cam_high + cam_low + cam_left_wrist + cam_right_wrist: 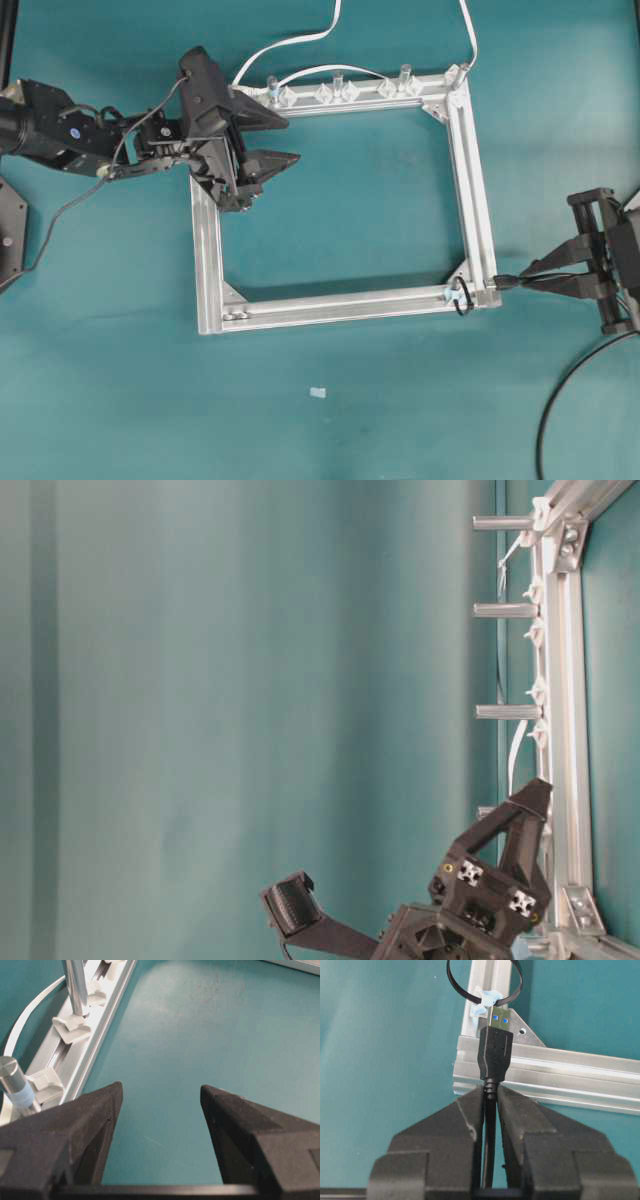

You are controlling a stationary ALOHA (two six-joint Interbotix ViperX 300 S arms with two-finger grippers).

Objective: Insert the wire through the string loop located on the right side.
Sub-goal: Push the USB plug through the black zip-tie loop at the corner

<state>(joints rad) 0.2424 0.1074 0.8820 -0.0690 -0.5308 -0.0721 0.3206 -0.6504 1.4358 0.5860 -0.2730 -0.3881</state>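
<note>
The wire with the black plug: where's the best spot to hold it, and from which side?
Just behind the plug, on the ribbed collar, coming from the cable end, as the right hand does. That leaves the rigid tip free to point at the string loop.

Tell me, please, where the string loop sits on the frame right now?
In the overhead view the string loop sits at the aluminium frame's lower right corner, just left of the wire's plug held in the right gripper.
</note>
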